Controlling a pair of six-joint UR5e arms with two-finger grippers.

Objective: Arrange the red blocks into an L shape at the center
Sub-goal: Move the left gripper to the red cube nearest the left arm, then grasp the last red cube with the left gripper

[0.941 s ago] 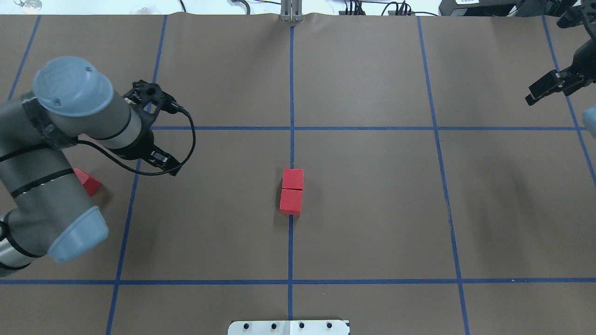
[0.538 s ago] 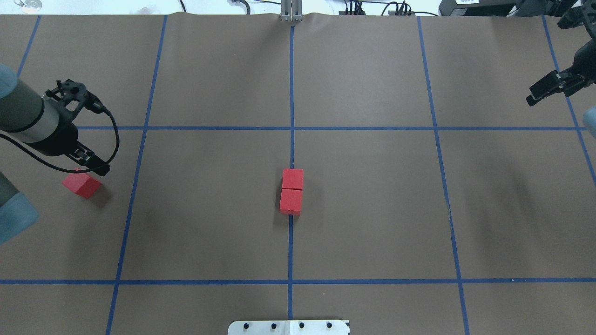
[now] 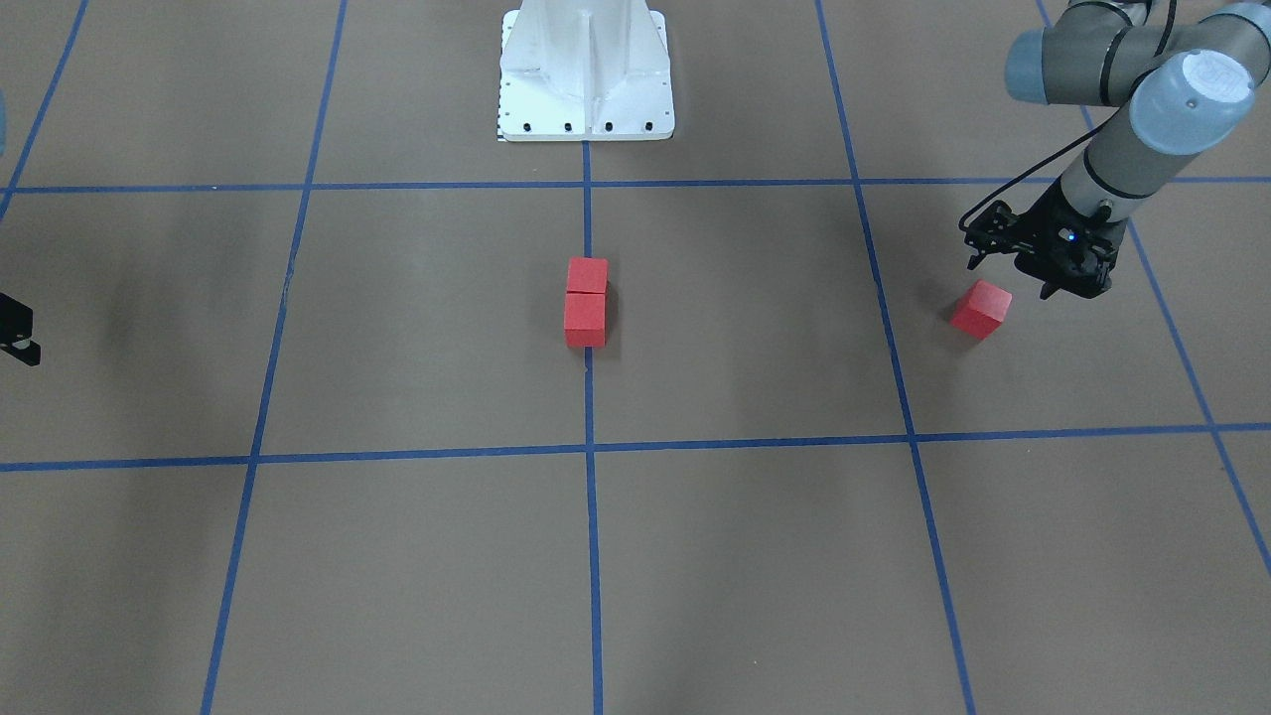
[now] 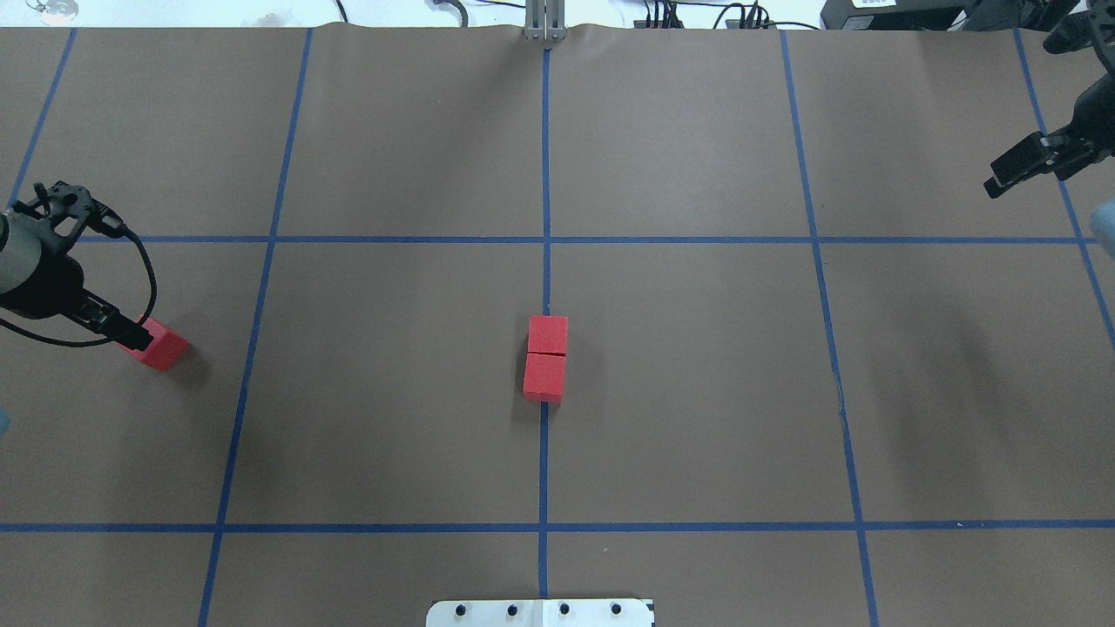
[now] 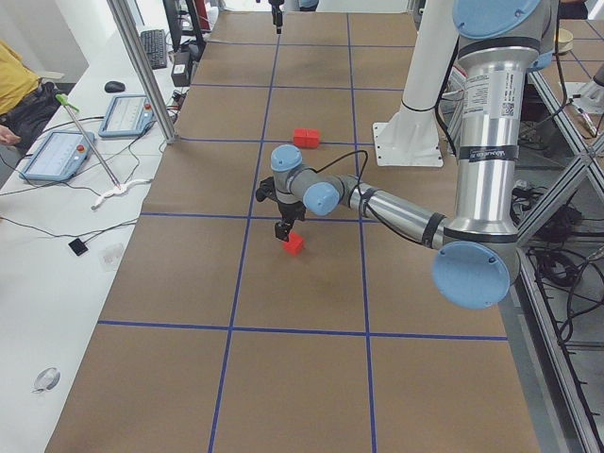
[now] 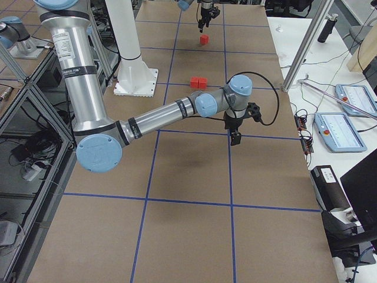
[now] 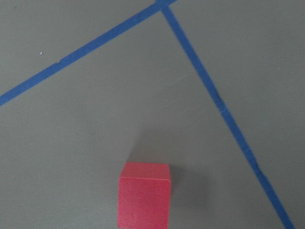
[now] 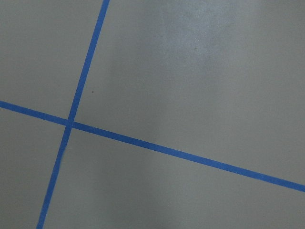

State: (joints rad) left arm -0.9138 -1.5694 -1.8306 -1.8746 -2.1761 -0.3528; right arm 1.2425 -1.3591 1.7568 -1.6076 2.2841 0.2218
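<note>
Two red blocks lie edge to edge in a short column on the blue tape line at the center; the front-facing view shows the same two blocks. A third red block lies alone far to the left, turned at an angle. My left gripper hovers just beside and above it, jaws apart and empty; that block shows at the bottom of the left wrist view. My right gripper hangs at the far right over bare table; it is empty, but I cannot tell whether it is open or closed.
The white robot base stands at the table's near edge on the center line. Blue tape divides the brown table into large squares. A side bench with tablets and a seated person runs along the far edge.
My left arm has swung away from the middle toward the table's left end and lowered its gripper next to the lone block. The right arm and all blocks have stayed put.
</note>
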